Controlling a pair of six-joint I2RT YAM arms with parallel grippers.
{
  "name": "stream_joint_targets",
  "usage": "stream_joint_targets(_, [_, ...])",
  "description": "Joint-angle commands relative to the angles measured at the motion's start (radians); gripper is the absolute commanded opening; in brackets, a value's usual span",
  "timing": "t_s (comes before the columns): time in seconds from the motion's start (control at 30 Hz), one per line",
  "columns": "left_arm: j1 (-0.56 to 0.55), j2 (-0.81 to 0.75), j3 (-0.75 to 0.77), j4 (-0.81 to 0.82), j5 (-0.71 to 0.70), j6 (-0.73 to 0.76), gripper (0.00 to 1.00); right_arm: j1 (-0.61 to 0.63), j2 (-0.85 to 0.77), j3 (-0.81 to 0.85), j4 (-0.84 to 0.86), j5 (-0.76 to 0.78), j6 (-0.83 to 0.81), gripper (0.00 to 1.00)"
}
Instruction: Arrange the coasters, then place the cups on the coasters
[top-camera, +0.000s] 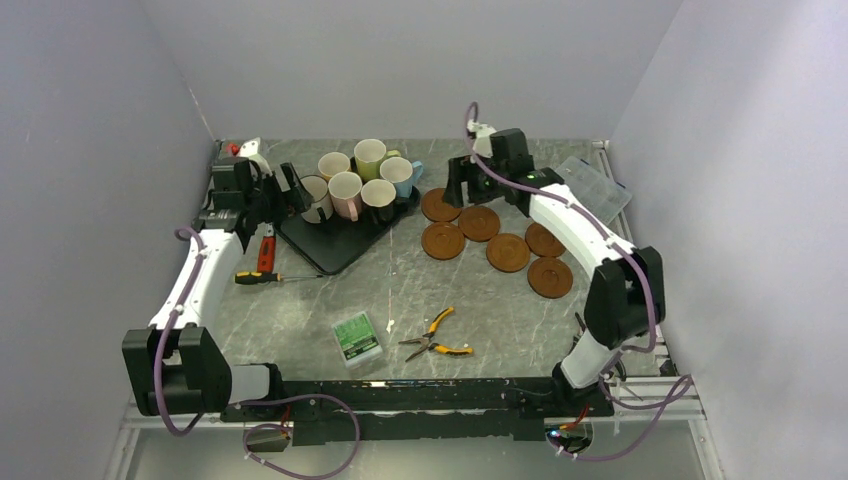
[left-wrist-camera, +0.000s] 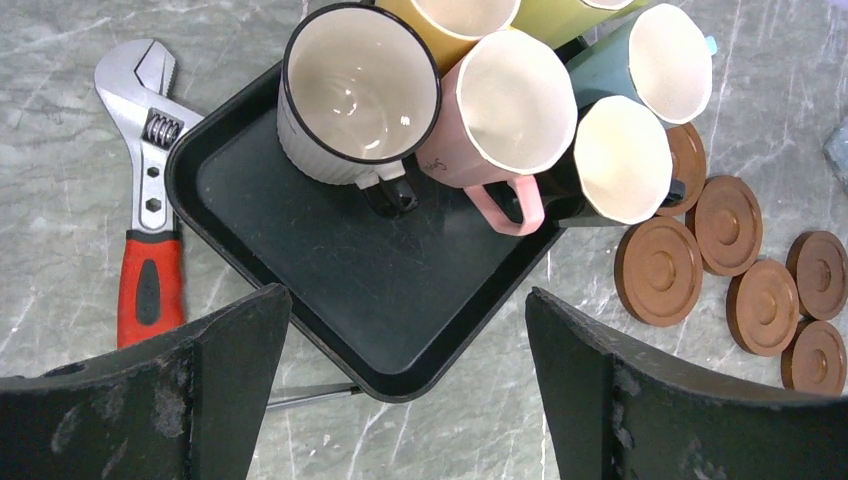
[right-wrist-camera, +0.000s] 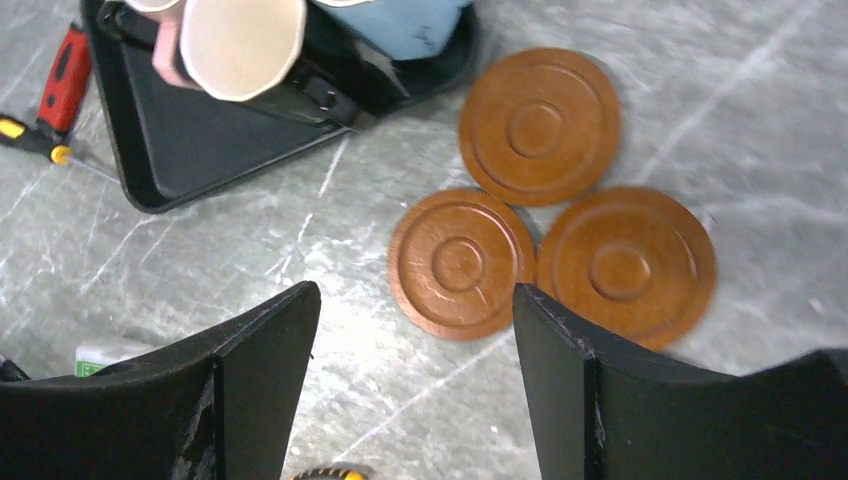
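Top external view: the coasters (top-camera: 508, 252) are laid on the surface (top-camera: 300, 310) at 2 o'clock, and the cups (top-camera: 345, 195) are crowded on the black tray (top-camera: 335, 248) at 11 o'clock. The left claw (left-wrist-camera: 405, 300) and the right claw (right-wrist-camera: 415, 295) are seen wide open, and nothing is held.

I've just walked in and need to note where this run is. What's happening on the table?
Two robot arms are working on setting cups on coasters, and no cup has been placed yet. All six cups stand bunched on the black tray. The six coasters lie bare in a loose cluster on the table beside it. The left gripper hangs open over the tray, and the right gripper hangs open over the coasters. Neither holds anything.
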Motion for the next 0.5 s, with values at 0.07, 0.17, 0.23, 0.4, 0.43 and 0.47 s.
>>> stream_joint_targets(0.07, [0.003, -0.006, -0.041, 0.095, -0.004, 0.038, 0.94, 0.070, 0.149, 0.148, 0.027, -0.070, -0.114, 0.73])
stream_joint_targets(0.17, [0.003, 0.006, -0.043, 0.076, 0.013, 0.030, 0.94, 0.103, 0.227, 0.208, 0.039, -0.018, -0.066, 0.72])
stream_joint_targets(0.23, [0.003, 0.012, -0.056, 0.099, 0.039, 0.019, 0.92, 0.120, 0.275, 0.256, 0.025, 0.058, 0.028, 0.71])
stream_joint_targets(0.4, [0.003, 0.032, -0.033, 0.078, 0.055, 0.010, 0.91, 0.174, 0.280, 0.259, 0.029, 0.240, 0.306, 0.68])
stream_joint_targets(0.43, [0.003, 0.030, -0.036, 0.080, 0.062, 0.004, 0.91, 0.189, 0.267, 0.243, 0.040, 0.261, 0.353, 0.68])
stream_joint_targets(0.47, [0.003, 0.027, -0.040, 0.083, 0.065, -0.001, 0.91, 0.206, 0.256, 0.230, 0.049, 0.289, 0.401, 0.68])
